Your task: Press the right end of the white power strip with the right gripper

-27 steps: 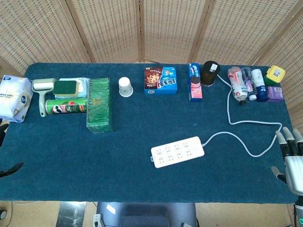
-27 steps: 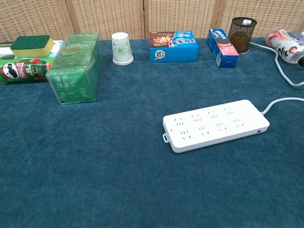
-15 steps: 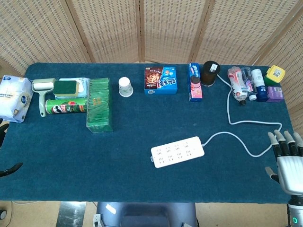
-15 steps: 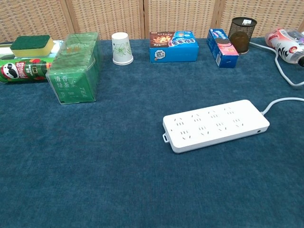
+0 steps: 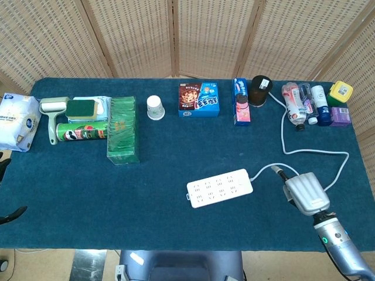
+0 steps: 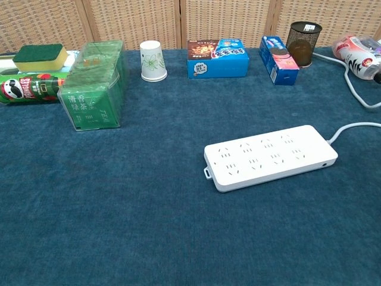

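Note:
The white power strip lies flat on the blue cloth, right of the table's middle, and its cable leaves from the right end. My right hand hovers just right of that end, over the cable, back upward. Its fingertips point toward the strip, a short way from it, and hold nothing. The chest view shows no hand. Only dark bits of my left hand show at the left edge in the head view; how its fingers lie is hidden.
Along the back stand a green tea box, a paper cup, a blue cookie box, a mesh pen cup and bottles. A chips can, sponge and tissue pack sit far left.
My right hand has swung in from the table's right edge to just beside the strip's right end. The strip has not moved.

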Controlling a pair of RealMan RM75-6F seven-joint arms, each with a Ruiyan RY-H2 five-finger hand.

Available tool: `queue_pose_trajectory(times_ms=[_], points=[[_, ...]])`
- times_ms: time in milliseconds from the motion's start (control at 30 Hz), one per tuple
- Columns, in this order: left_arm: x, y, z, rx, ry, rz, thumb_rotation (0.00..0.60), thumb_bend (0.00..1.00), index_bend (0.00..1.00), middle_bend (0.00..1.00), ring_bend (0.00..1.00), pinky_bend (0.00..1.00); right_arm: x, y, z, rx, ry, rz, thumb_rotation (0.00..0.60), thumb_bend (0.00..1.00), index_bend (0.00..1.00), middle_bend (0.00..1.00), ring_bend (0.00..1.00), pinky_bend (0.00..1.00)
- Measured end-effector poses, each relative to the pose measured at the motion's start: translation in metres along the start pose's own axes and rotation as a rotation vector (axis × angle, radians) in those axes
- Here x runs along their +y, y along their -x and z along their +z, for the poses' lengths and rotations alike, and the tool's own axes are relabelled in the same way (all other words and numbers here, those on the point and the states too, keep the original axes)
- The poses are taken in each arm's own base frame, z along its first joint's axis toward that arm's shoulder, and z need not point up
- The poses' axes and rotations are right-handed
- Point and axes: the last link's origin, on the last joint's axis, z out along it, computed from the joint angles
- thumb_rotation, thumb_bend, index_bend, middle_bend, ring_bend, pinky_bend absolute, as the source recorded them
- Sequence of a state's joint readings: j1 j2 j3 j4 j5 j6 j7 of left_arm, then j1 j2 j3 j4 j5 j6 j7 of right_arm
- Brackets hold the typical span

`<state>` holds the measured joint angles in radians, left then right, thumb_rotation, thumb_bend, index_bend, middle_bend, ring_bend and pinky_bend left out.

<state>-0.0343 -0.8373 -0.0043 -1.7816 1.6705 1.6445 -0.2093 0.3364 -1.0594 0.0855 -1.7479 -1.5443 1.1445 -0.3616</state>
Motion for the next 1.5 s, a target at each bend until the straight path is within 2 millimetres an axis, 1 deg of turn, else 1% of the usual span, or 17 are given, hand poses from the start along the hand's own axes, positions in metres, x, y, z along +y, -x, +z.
queue_pose_trajectory(times_ms=[67, 233, 367, 633, 867, 1067, 1300, 1500], points=[[0.0, 0.0, -0.001, 0.001, -0.001, 0.001, 0.6, 0.12, 0.0, 0.0, 0.0, 0.0, -0.008, 0.002, 0.01, -0.019, -0.038, 0.006, 0.6, 0.7, 0.21, 0.92, 1.0, 1.0], [-0.002, -0.001, -0.001, -0.003, -0.005, 0.006, 0.6, 0.12, 0.0, 0.0, 0.0, 0.0, -0.024, 0.006, 0.028, -0.047, -0.09, 0.011, 0.6, 0.7, 0.25, 0.92, 1.0, 1.0], [-0.002, 0.0, 0.0, -0.01, -0.006, 0.005, 0.6, 0.12, 0.0, 0.0, 0.0, 0.0, -0.034, 0.009, 0.036, -0.068, -0.113, 0.014, 0.6, 0.7, 0.28, 0.92, 1.0, 1.0], [0.002, 0.007, 0.005, -0.014, 0.019, -0.01, 0.6, 0.12, 0.0, 0.0, 0.0, 0.0, -0.055, 0.019, 0.051, -0.101, -0.152, 0.024, 0.6, 0.7, 0.3, 0.92, 1.0, 1.0], [0.003, 0.012, 0.004, -0.027, 0.018, -0.019, 0.6, 0.12, 0.0, 0.0, 0.0, 0.0, -0.065, 0.029, 0.059, -0.13, -0.162, 0.016, 0.6, 0.7, 0.31, 0.92, 1.0, 1.0], [0.001, 0.014, 0.004, -0.032, 0.012, -0.024, 0.6, 0.12, 0.0, 0.0, 0.0, 0.0, -0.064, 0.036, 0.066, -0.149, -0.148, -0.004, 0.6, 0.7, 0.31, 0.92, 1.0, 1.0], [0.0, 0.015, 0.006, -0.035, 0.011, -0.025, 0.6, 0.12, 0.0, 0.0, 0.0, 0.0, -0.063, 0.04, 0.068, -0.162, -0.136, -0.013, 0.6, 0.7, 0.31, 0.92, 1.0, 1.0], [0.001, 0.016, 0.008, -0.039, 0.011, -0.024, 0.6, 0.12, 0.0, 0.0, 0.0, 0.0, -0.067, 0.044, 0.067, -0.175, -0.144, -0.013, 0.6, 0.7, 0.31, 0.92, 1.0, 1.0]])
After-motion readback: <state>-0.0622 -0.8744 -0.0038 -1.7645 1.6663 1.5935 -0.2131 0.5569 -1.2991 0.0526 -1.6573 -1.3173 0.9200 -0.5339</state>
